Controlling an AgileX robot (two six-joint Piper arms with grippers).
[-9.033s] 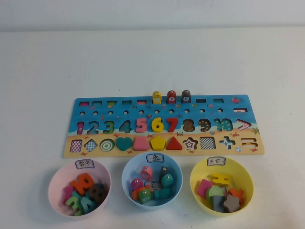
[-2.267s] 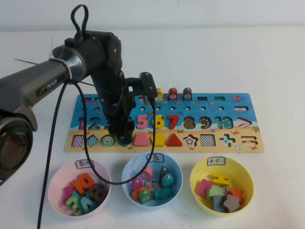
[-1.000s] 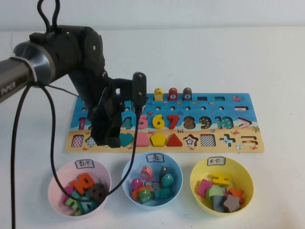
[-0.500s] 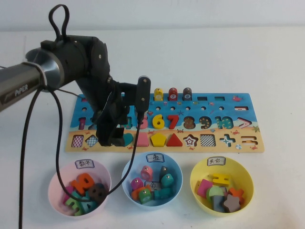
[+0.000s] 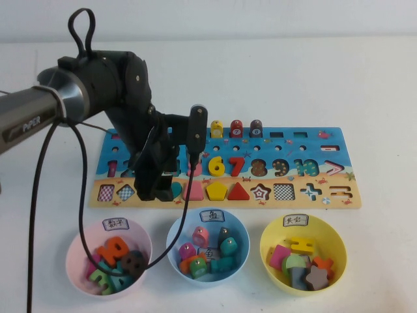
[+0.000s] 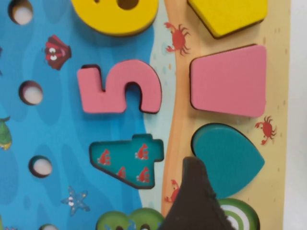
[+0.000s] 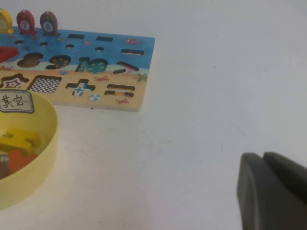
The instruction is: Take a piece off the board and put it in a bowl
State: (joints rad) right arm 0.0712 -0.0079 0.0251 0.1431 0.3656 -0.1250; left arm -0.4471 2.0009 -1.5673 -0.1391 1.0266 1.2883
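The teal heart piece (image 5: 176,189) lies seated in its slot on the board (image 5: 329,151), between the green ring slot and the pink trapezoid (image 5: 193,192). My left gripper (image 5: 161,193) hangs low over the heart's left side and hides part of it. In the left wrist view one dark finger (image 6: 193,196) points at the notch of the heart (image 6: 232,160); the other finger is out of frame, so the jaws stand apart. The yellow bowl (image 5: 338,238) sits front right. My right gripper (image 7: 263,158) is shut and empty over bare table beside that bowl (image 7: 52,132).
A pink bowl (image 5: 77,240) of number pieces and a light blue bowl (image 5: 174,229) of fish pieces stand in front of the board. Three pegs (image 5: 235,129) stand at its far edge. The left arm's cable (image 5: 79,195) loops down over the pink bowl.
Over the last second my left gripper shifted slightly right, toward the heart; in the last half second it barely moved. The heart stays in its slot.
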